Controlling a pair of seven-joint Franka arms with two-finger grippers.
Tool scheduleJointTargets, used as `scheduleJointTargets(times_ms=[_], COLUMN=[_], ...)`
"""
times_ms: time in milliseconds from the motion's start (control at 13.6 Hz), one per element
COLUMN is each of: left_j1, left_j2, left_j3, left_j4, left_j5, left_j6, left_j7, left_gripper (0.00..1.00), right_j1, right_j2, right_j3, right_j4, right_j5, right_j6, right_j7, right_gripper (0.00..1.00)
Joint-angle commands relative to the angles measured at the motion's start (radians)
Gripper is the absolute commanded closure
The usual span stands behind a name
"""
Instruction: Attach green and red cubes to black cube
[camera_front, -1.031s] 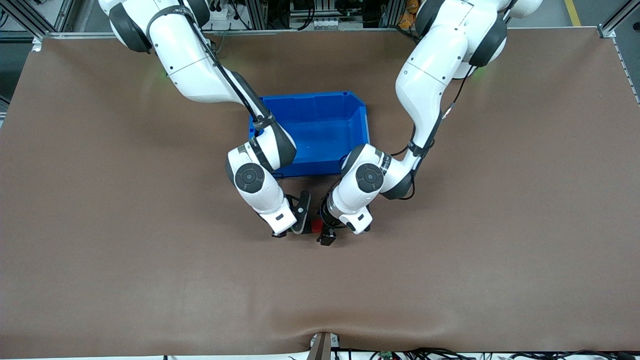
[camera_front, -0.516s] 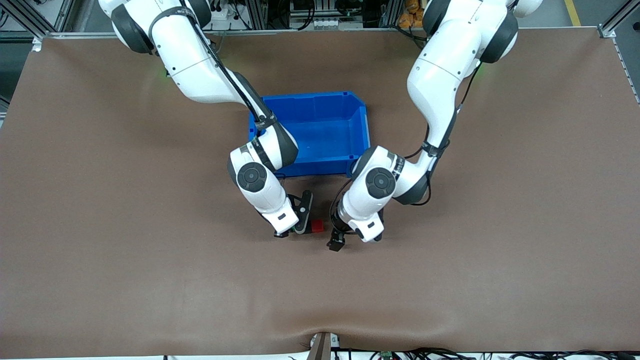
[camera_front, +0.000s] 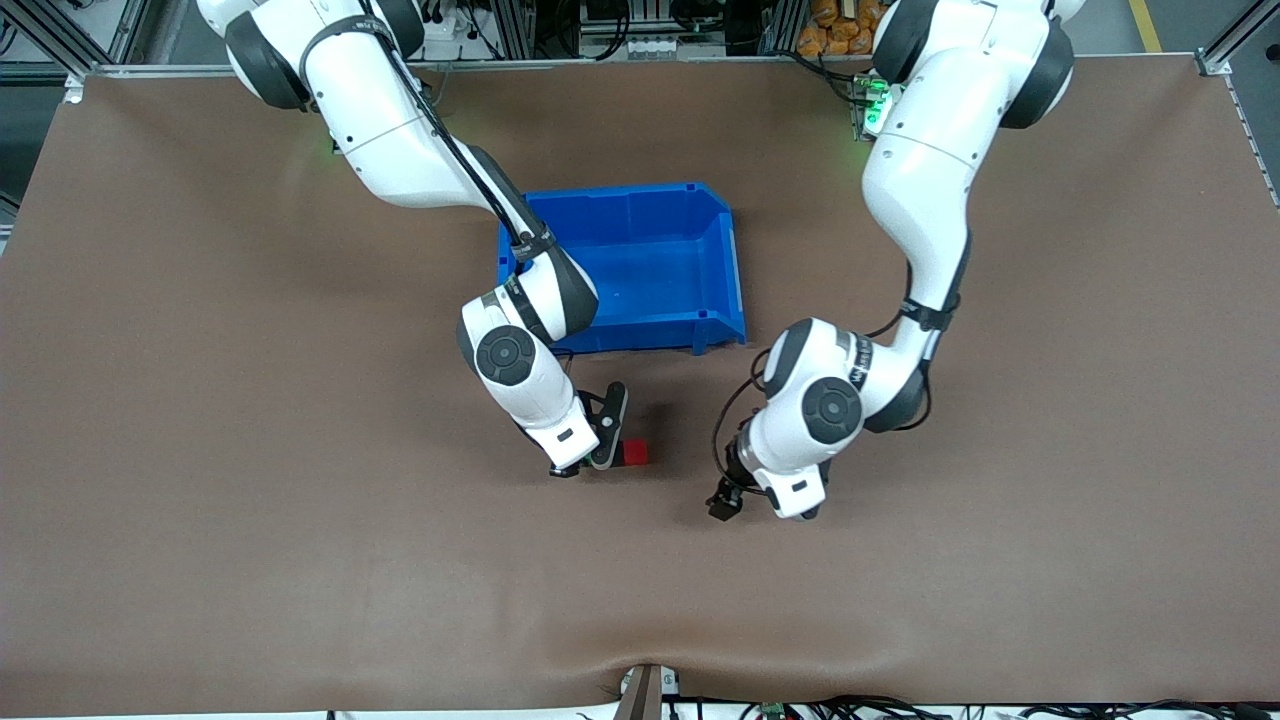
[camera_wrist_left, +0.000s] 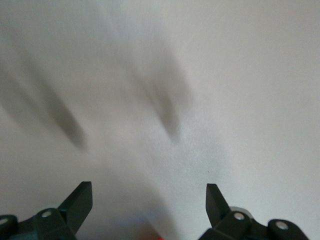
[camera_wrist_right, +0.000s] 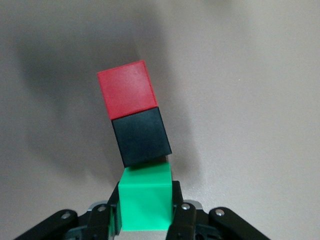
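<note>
In the right wrist view my right gripper (camera_wrist_right: 146, 215) is shut on the green cube (camera_wrist_right: 146, 202). The black cube (camera_wrist_right: 141, 137) sits against the green one, and the red cube (camera_wrist_right: 126, 96) against the black one, in a slightly crooked row. In the front view my right gripper (camera_front: 585, 462) is low over the table, nearer to the camera than the blue bin. The red cube (camera_front: 633, 453) sticks out beside it; the green cube is hidden there. My left gripper (camera_front: 722, 505) is open and empty over bare table, apart from the cubes, toward the left arm's end. Its wrist view (camera_wrist_left: 147, 197) shows only table.
The blue bin (camera_front: 650, 335) stands in the middle of the table, farther from the camera than both grippers, its inside bare. The brown mat (camera_front: 300, 560) spreads wide all around.
My left gripper has drawn away from the red cube toward the left arm's end of the table, leaving the red cube in the row. My right gripper has barely moved.
</note>
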Motion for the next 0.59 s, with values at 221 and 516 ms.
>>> scheduleJointTargets(times_ms=[221,516], left_j1=[0.104,0.138], left_j2=[-0.112,-0.17], left_j3=[0.003,0.001], left_j4=[-0.026,-0.026], left_j5=[0.021,0.174], left_j6=[-0.162,-0.215], left_j7=[0.276,0.389], left_gripper=[0.0,0.0], right_j1=[0.02,0.029], right_j2=[0.037,0.042], right_j3=[-0.008,-0.01], right_j4=[0.039,0.039], right_j5=[0.016,0.014], right_j6=[0.016,0.025], right_j7=[0.023,0.024], right_gripper=[1.0,0.83])
